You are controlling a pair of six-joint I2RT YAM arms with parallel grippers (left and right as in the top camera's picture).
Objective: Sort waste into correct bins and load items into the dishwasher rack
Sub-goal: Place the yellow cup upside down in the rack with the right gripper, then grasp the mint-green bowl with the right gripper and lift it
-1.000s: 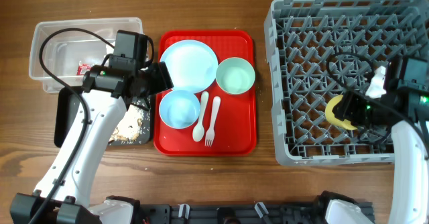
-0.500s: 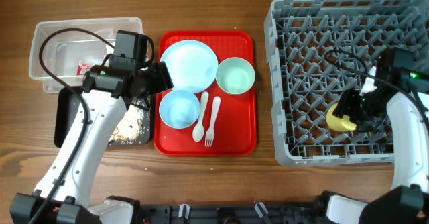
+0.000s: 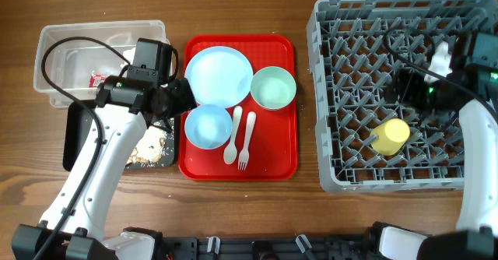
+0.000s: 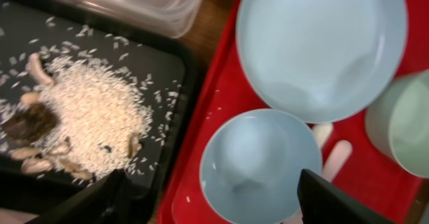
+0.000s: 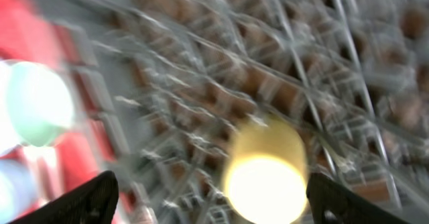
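Note:
The yellow cup (image 3: 391, 135) lies on its side in the grey dishwasher rack (image 3: 331, 96), free of any gripper; it shows blurred in the right wrist view (image 5: 265, 177). My right gripper (image 3: 405, 85) (image 5: 214, 204) is open and empty above the rack, behind the cup. My left gripper (image 3: 183, 96) (image 4: 214, 204) is open and empty, above and just left of the pale blue bowl (image 3: 207, 126) (image 4: 261, 163). The blue plate (image 3: 219, 75), mint bowl (image 3: 273, 87), white spoon (image 3: 233, 139) and fork (image 3: 247, 139) lie on the red tray (image 3: 272, 163).
The clear tub (image 3: 54, 50) at the far left holds a red-and-white wrapper (image 3: 96, 79). The black tray (image 3: 74, 139) in front of it holds rice and brown scraps (image 3: 152, 147) (image 4: 80, 110). My left arm crosses over both bins.
My right gripper has let go of the yellow cup and drawn back toward the far side. The cup now lies in the rack. The left arm has barely moved.

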